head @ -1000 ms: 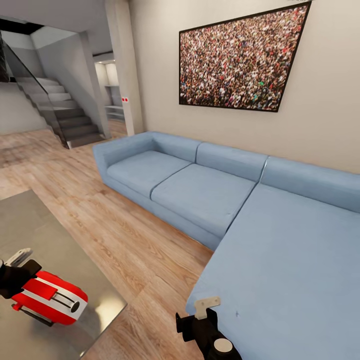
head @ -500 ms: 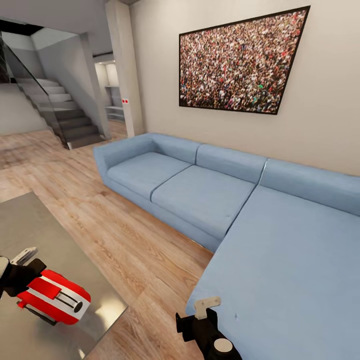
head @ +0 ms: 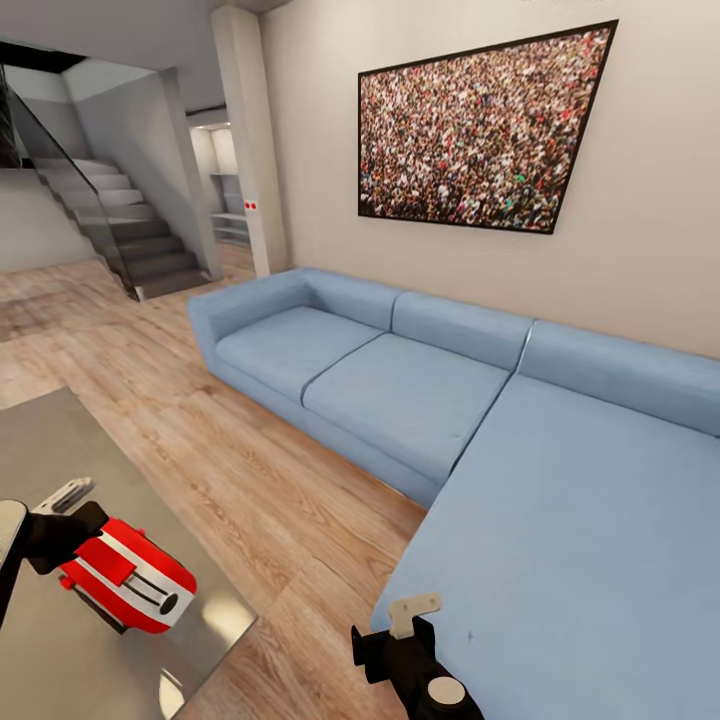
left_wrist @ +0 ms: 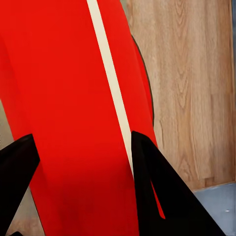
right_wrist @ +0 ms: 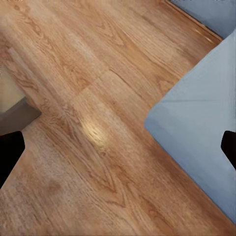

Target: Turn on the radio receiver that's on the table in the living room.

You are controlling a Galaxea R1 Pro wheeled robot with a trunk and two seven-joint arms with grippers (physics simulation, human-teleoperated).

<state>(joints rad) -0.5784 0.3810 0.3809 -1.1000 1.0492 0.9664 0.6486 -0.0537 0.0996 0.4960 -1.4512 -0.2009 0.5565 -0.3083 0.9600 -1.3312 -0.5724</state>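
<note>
At the far left of our head view, our left gripper (head: 62, 528) is clamped on the small glossy red radio receiver with its white stripes and silver end panel (head: 128, 576); in the left wrist view the two black fingers (left_wrist: 157, 191) press against either side of the red body (left_wrist: 73, 113), a pale stripe running along it. The receiver is at the near right corner of the low glossy grey table (head: 60, 440), just above its reflective top; we cannot tell whether it touches the surface. Its long axis runs diagonally, the silver-panelled end pointing down and to the right toward the table corner, the other end at our gripper. Compared with a second ago, the receiver and our left gripper sit further right and slightly higher in the head view, and the receiver tilts more steeply. To the right lies the light wood plank floor (head: 250, 480), then the large light-blue L-shaped sofa (head: 420, 390) against the beige wall, under the black-framed crowd photograph (head: 480, 125), with a grey staircase (head: 130, 230) behind at the left. Our right gripper (head: 405, 630) hangs at the bottom centre beside the sofa's edge, unmoved; in the right wrist view its fingertips (right_wrist: 10, 152) stand wide apart, empty, over floor and sofa (right_wrist: 206, 123).
</note>
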